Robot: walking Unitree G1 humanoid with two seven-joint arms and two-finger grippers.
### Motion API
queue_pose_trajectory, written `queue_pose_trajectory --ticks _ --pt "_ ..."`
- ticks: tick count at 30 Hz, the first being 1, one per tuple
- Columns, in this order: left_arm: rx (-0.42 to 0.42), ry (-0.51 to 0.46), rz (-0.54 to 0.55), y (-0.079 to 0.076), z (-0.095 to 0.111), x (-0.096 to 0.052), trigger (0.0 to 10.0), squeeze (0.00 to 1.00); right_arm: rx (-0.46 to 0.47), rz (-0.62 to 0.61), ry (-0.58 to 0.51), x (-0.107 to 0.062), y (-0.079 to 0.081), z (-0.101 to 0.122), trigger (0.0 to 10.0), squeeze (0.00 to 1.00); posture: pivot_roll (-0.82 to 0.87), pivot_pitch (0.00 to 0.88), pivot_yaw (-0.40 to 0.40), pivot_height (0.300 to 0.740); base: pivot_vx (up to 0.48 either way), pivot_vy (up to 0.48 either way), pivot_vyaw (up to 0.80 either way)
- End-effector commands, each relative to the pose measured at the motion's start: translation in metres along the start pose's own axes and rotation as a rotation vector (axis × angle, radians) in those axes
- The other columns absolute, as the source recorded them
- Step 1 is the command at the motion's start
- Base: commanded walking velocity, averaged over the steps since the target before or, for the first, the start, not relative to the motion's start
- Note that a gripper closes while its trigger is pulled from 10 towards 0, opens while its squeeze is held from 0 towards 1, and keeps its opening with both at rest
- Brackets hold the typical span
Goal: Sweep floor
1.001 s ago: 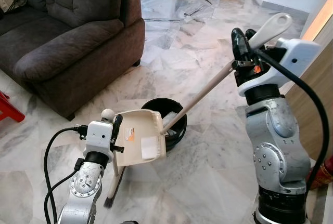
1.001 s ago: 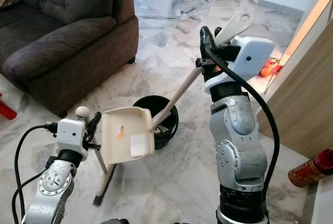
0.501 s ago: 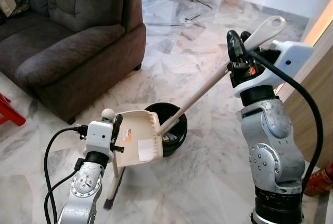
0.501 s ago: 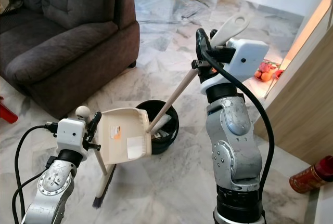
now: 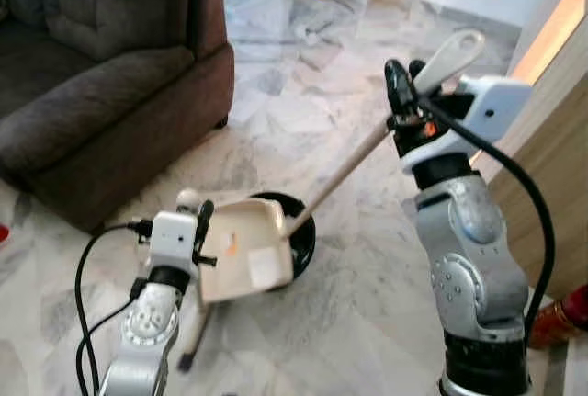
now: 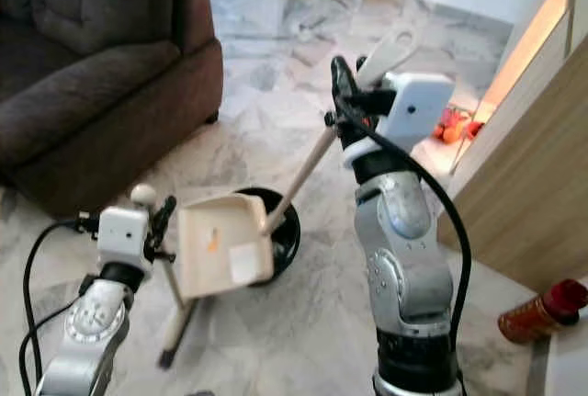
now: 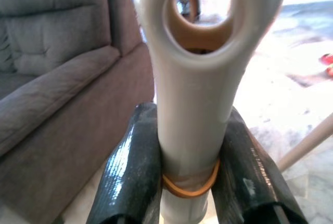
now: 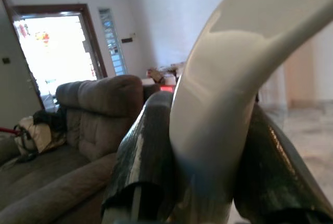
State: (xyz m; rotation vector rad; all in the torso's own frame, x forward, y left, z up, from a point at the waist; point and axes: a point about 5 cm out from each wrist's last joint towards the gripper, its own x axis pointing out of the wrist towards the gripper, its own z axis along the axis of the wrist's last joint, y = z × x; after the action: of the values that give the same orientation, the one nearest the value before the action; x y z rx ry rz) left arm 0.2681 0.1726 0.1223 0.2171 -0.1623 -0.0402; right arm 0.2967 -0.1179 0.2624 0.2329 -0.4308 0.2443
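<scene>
My right gripper (image 5: 402, 95) is shut on the upper end of the cream dustpan's long handle (image 5: 347, 168), held at chest height; its black fingers (image 8: 148, 151) clamp the curved handle. The dustpan (image 5: 246, 251) hangs tilted against the near rim of a black bin (image 5: 303, 231) on the marble floor. My left gripper (image 5: 200, 229) is shut on a short cream broom (image 5: 197, 322), low at the left beside the pan. The broom's dark brush (image 5: 186, 359) touches the floor. The left fingers (image 7: 132, 167) squeeze the broom handle just below its hanging hole.
A dark brown sofa (image 5: 101, 93) stands at the left, its corner close to the bin. A wooden cabinet side (image 6: 542, 166) rises on the right, with a red bottle (image 6: 542, 309) at its foot. Marble floor stretches ahead toward a far doorway.
The whole picture has shifted and blurred, so the camera has moved. Both grips hold as before, and the dustpan still hangs at the bin.
</scene>
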Motion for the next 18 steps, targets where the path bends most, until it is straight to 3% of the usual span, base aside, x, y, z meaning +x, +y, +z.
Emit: queue_pose_trajectory --ticks 1,4,9,18 --pt "0.010 -0.053 -0.008 -0.0033 0.0091 0.0011 10.0 0.00 0.007 0.016 -0.065 0.0008 0.0026 0.0125 10.0 0.00 0.17 0.137 -0.018 0.740 0.274 0.000 0.00" --pt "0.010 -0.054 -0.007 -0.0032 0.0094 0.0013 10.0 0.00 -0.005 0.041 -0.075 0.0008 0.0064 0.0140 10.0 0.00 0.17 0.138 -0.020 0.740 0.273 0.000 0.14" --pt "0.009 -0.056 -0.006 -0.0030 0.0096 0.0015 10.0 0.00 -0.004 0.061 -0.077 0.0008 0.0099 0.0141 10.0 0.00 0.17 0.138 -0.021 0.740 0.272 0.000 0.64" --pt "0.010 -0.057 -0.002 -0.0030 0.0098 0.0017 10.0 0.00 -0.003 0.074 -0.075 0.0003 0.0112 0.0129 10.0 0.00 0.17 0.139 -0.022 0.740 0.272 0.000 0.00"
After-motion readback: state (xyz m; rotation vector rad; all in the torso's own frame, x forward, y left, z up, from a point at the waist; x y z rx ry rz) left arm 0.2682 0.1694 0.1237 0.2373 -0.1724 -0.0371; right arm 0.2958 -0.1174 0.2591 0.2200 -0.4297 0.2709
